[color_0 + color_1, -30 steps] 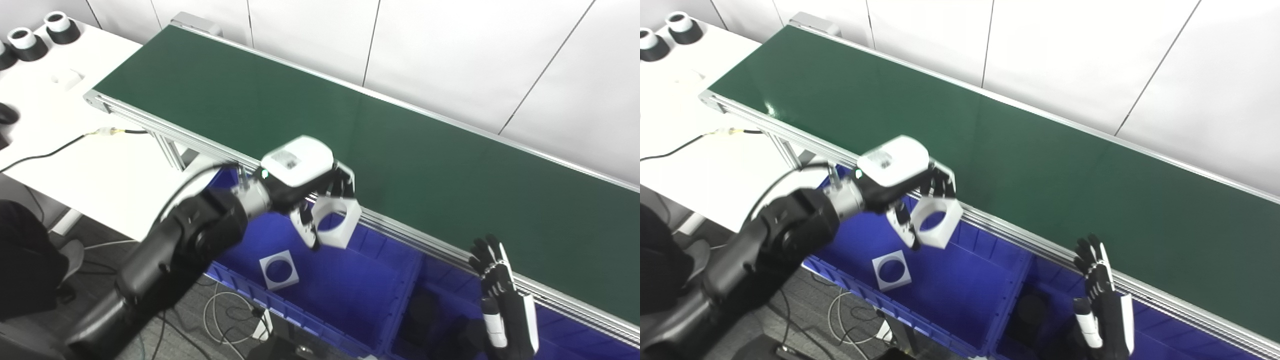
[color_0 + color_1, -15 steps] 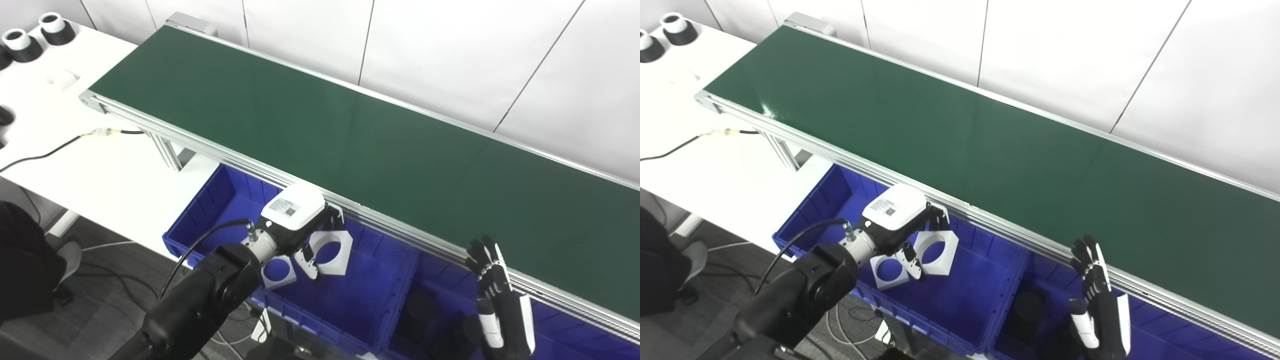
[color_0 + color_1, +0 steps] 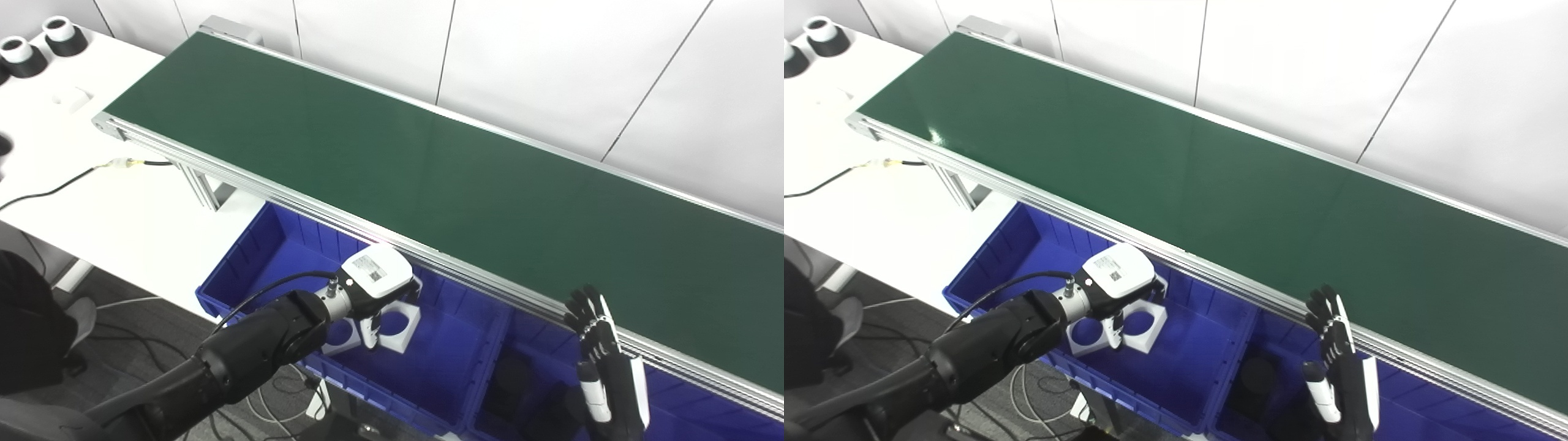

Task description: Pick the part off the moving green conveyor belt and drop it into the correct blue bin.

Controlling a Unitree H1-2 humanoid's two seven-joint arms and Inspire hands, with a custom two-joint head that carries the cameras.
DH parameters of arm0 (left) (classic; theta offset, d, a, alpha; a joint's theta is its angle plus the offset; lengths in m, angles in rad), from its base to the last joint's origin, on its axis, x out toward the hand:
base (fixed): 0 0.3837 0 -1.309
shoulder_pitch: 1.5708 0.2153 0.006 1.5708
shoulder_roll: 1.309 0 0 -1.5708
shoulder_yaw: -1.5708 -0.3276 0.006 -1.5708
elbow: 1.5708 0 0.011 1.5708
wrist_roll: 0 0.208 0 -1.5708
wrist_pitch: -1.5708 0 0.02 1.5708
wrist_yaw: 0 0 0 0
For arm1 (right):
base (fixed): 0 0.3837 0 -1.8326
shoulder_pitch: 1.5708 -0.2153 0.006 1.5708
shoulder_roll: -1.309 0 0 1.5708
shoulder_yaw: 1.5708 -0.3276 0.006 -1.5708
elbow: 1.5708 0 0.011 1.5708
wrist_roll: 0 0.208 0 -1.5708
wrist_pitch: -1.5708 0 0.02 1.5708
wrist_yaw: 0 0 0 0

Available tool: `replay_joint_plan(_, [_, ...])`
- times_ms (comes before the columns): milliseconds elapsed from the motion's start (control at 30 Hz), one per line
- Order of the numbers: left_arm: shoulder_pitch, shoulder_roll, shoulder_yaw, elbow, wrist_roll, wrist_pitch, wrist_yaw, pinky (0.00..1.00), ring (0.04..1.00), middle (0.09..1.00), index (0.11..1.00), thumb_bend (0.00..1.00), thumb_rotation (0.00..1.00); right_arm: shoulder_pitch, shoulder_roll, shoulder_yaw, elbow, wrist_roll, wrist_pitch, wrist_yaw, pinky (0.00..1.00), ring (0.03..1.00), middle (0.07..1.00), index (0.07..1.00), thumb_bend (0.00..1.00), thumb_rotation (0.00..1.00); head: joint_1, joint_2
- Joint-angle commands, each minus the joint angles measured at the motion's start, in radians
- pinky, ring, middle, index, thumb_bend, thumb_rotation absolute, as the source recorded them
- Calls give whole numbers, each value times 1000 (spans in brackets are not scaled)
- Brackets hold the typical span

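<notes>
Inside blue bin (image 3: 453,392), left robot hand (image 3: 380,288) gripping white part (image 3: 401,321), beside second part (image 3: 337,335), right robot hand (image 3: 603,361) open.

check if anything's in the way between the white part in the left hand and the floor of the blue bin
Nothing visible blocks it. The left hand holds the white ring part low inside the left blue bin. Another white ring part lies on the floor just beside it, not under it. Whether the held part touches the floor cannot be told.
</notes>
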Motion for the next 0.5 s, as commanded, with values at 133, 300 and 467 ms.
replay_joint_plan(133, [-69, 17, -31, 50, 24, 15, 53, 335, 380, 476, 537, 499, 0, -5, 8, -1, -38, -9, -50, -4, 861, 901, 914, 959, 819, 898, -1, 0])
replay_joint_plan(300, [-75, 32, -48, 58, 26, 30, 24, 329, 393, 482, 521, 501, 0, -2, 11, -1, -43, -8, -50, -1, 857, 899, 915, 958, 820, 893, -4, 0])
replay_joint_plan(467, [-69, 44, -55, 37, 14, 34, -5, 382, 404, 502, 529, 502, 0, 1, 11, -1, -47, -9, -49, 4, 866, 907, 918, 961, 833, 893, -4, 0])
